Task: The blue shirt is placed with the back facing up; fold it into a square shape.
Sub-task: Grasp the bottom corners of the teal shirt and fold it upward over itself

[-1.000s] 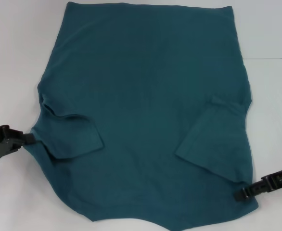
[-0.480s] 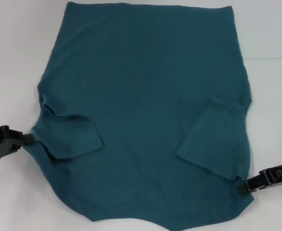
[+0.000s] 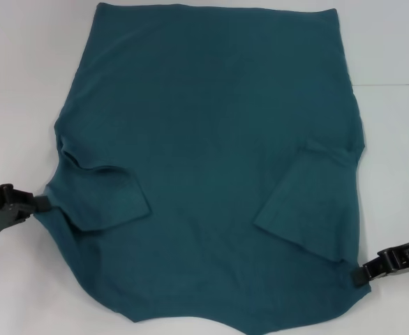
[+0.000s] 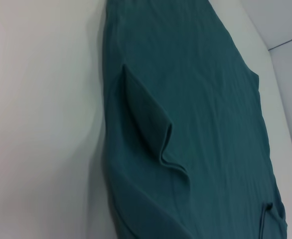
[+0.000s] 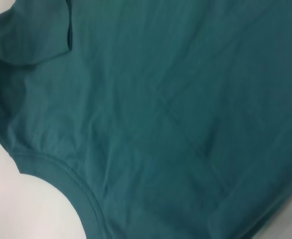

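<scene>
Head view: the blue shirt [image 3: 211, 167] lies spread over the white table [image 3: 23, 84], both sleeves folded inward. The left gripper [image 3: 42, 203] touches its left edge, the right gripper [image 3: 359, 274] its right edge near the front; whether either pinches cloth cannot be told.

Left wrist view: the shirt [image 4: 196, 124] with a folded sleeve.

Right wrist view: the shirt's [image 5: 176, 109] curved collar.

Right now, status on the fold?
Left gripper at shirt's left edge, right gripper at its right edge. Blue shirt flat, both sleeves folded in. Nothing in the way.

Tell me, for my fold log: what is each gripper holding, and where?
Left gripper meets the teal cotton shirt's left edge, right gripper its right edge; grip unclear.
</scene>
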Controlling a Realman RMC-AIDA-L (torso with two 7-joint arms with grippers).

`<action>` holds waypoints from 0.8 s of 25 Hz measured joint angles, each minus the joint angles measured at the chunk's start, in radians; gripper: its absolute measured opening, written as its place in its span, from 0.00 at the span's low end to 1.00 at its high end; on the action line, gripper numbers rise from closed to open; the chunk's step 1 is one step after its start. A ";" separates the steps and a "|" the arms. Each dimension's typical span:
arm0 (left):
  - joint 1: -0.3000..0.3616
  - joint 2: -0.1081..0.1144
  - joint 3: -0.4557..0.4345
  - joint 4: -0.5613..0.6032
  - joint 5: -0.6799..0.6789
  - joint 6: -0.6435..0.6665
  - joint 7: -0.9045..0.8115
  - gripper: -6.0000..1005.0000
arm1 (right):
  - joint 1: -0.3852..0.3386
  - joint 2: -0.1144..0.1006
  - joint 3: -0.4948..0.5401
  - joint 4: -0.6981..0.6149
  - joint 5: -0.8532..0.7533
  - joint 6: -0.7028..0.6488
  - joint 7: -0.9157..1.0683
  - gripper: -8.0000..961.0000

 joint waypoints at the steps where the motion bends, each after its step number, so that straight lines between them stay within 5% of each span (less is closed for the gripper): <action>1: 0.000 0.000 0.000 0.000 0.000 0.002 0.002 0.02 | -0.001 -0.001 -0.001 -0.001 0.000 -0.004 0.000 0.09; 11: 0.011 0.012 -0.001 0.041 0.062 0.130 0.036 0.02 | -0.026 -0.065 0.003 -0.007 0.003 -0.104 -0.023 0.04; 20: 0.057 0.008 -0.001 0.090 0.167 0.321 0.055 0.02 | -0.053 -0.069 -0.005 -0.022 -0.010 -0.195 -0.026 0.04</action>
